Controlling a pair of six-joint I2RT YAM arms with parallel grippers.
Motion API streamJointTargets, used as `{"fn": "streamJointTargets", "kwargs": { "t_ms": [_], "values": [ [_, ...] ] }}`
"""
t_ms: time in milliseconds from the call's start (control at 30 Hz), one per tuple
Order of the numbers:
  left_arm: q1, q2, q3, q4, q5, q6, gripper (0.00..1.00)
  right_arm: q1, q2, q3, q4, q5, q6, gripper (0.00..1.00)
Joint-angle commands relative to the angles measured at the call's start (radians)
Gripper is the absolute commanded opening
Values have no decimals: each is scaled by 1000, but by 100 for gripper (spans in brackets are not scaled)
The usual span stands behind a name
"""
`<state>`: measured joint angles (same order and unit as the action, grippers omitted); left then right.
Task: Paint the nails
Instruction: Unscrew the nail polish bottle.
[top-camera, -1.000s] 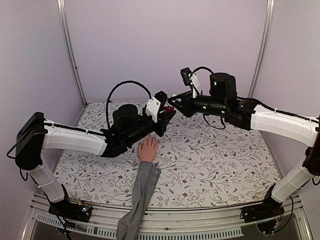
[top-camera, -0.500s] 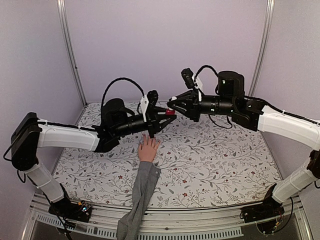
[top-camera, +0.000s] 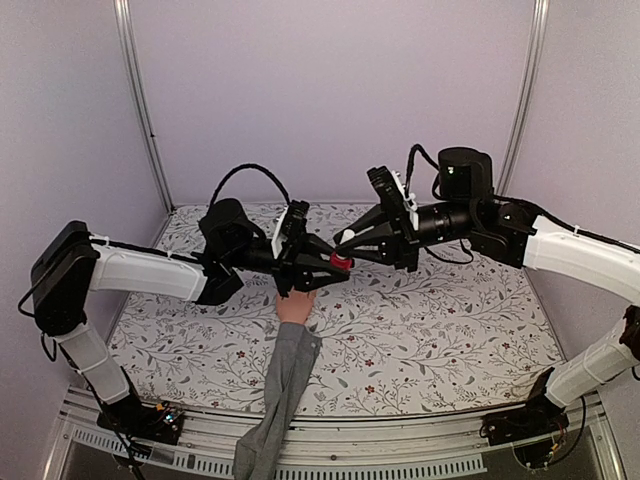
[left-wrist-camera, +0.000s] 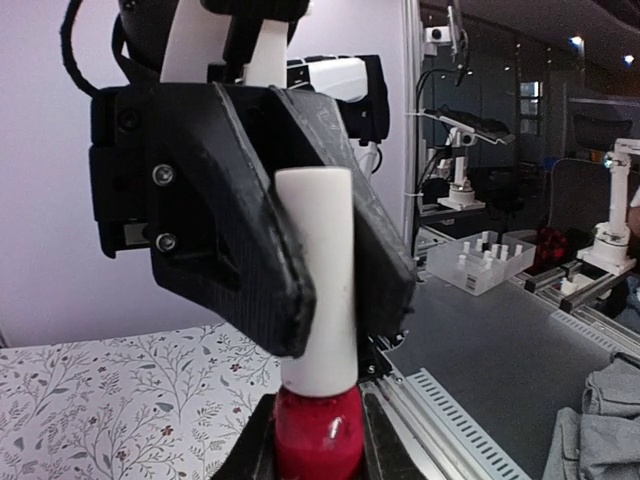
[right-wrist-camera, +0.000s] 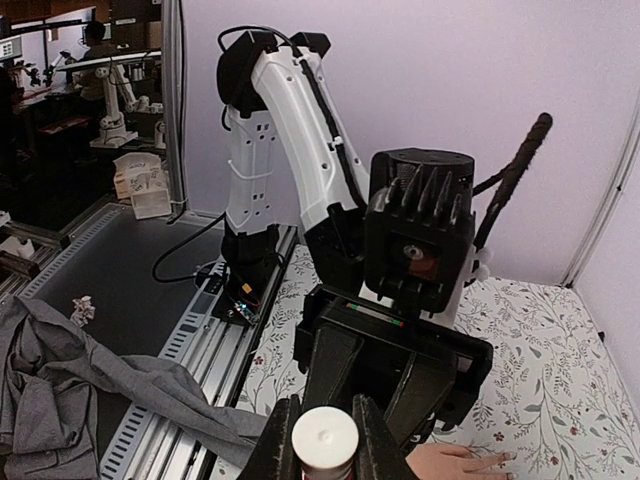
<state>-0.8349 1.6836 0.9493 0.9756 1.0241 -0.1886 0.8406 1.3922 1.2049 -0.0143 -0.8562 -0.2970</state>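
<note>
Below the left hand (top-camera: 328, 265), gripping a small red polish bottle (left-wrist-camera: 318, 440), lie the tiny nails (right-wrist-camera: 495, 460) of the peach mannequin hand (top-camera: 296, 306), partly hidden. The right hand (top-camera: 352, 246) pinches its white cap (left-wrist-camera: 318, 280). Flowery bench (top-camera: 430, 320), lilac walls (top-camera: 330, 100).

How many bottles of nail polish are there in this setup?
1. The red bottle hangs above the fake hand, left gripper shut on its body, right gripper on its white cap. The arms may hide others.
</note>
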Motion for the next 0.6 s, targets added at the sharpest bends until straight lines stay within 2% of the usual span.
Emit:
{"fn": "streamJointTargets", "kwargs": {
  "t_ms": [0, 133, 267, 433, 567],
  "values": [
    [-1, 47, 11, 174, 164, -119, 0, 8, -12, 27, -43, -122, -62, 0],
    [3, 38, 3, 165, 118, -101, 0, 7, -10, 33, -53, -102, -66, 0],
    [13, 8, -10, 102, 0, -38, 0, 6, -13, 33, -44, -22, -43, 0],
    [33, -14, -46, 99, -164, -21, 0, 6, -30, -1, 47, 190, 71, 34],
    [41, -27, -75, 128, -266, -24, 0, 5, -79, -57, 143, 291, 150, 54]
  ]
}}
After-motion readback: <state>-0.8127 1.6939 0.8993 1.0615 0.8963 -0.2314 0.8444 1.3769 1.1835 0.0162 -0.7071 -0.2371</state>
